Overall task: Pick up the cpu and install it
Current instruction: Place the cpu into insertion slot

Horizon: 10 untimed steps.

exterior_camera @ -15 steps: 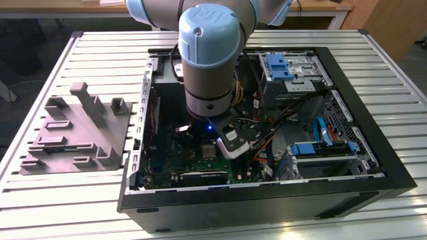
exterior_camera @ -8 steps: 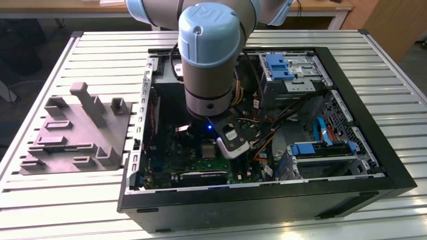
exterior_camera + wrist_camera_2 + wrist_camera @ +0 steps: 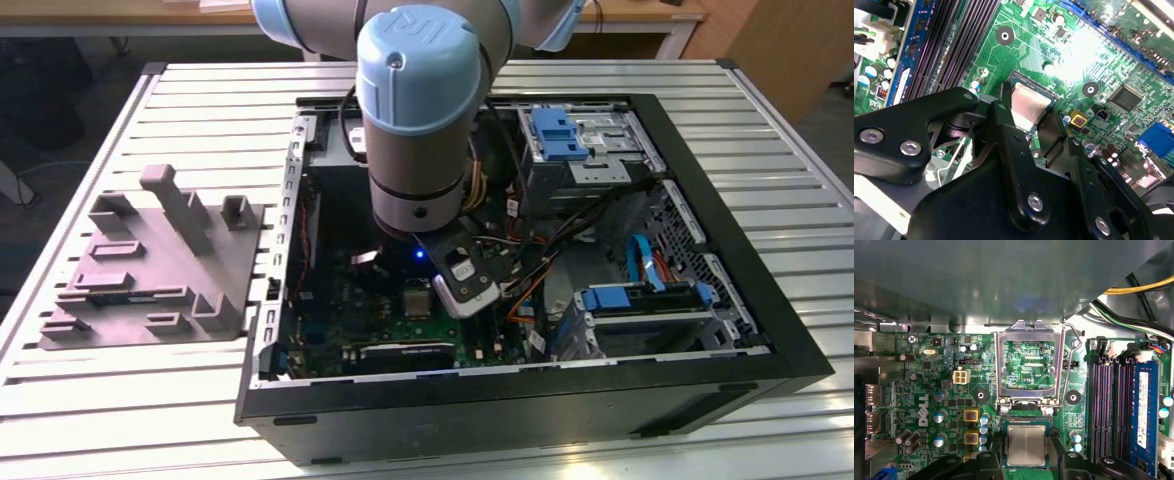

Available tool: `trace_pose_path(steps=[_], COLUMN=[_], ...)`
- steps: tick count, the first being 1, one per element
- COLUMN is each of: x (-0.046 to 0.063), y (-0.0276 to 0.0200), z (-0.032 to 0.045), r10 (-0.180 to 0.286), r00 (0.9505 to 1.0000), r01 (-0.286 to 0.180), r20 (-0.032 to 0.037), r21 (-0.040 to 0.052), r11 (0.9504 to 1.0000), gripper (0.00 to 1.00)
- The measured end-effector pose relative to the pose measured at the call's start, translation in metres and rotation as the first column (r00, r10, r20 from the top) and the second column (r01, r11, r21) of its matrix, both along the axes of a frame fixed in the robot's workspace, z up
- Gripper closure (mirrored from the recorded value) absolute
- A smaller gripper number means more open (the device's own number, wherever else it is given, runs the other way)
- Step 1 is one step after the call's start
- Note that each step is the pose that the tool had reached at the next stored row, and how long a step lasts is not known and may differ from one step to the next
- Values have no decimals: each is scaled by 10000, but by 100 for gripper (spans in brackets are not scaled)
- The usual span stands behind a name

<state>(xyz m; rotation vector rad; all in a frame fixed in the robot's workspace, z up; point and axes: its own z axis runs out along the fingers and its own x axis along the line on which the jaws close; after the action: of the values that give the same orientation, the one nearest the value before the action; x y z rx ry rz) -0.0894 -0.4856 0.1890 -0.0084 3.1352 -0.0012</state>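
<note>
While the arm reaches into the open black computer case (image 3: 787,330) on the slatted desk (image 3: 200,100), a steel load frame (image 3: 1026,335) stands flipped up just beyond the socket, with dark ribbed memory slots (image 3: 1106,410) and bundled cables (image 3: 1134,295) close by. The cpu (image 3: 1026,445), a flat square with a dull silvery top, lies at the socket on the green board (image 3: 1079,385), right at the tip of the black gripper (image 3: 1029,117). Whether it is clasped or released cannot be told.
</note>
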Motion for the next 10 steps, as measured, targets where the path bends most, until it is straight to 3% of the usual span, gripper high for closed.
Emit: trace_pose_path(steps=[7,8,10], x=[0,0,0], y=[0,0,-1], z=[-1,-1,9], r10=[6,7,7], r00=[10000,10000,10000], r01=[-6,-7,-7], r20=[2,1,-2], r21=[2,1,-4], r11=[10000,10000,10000], gripper=[53,47,47])
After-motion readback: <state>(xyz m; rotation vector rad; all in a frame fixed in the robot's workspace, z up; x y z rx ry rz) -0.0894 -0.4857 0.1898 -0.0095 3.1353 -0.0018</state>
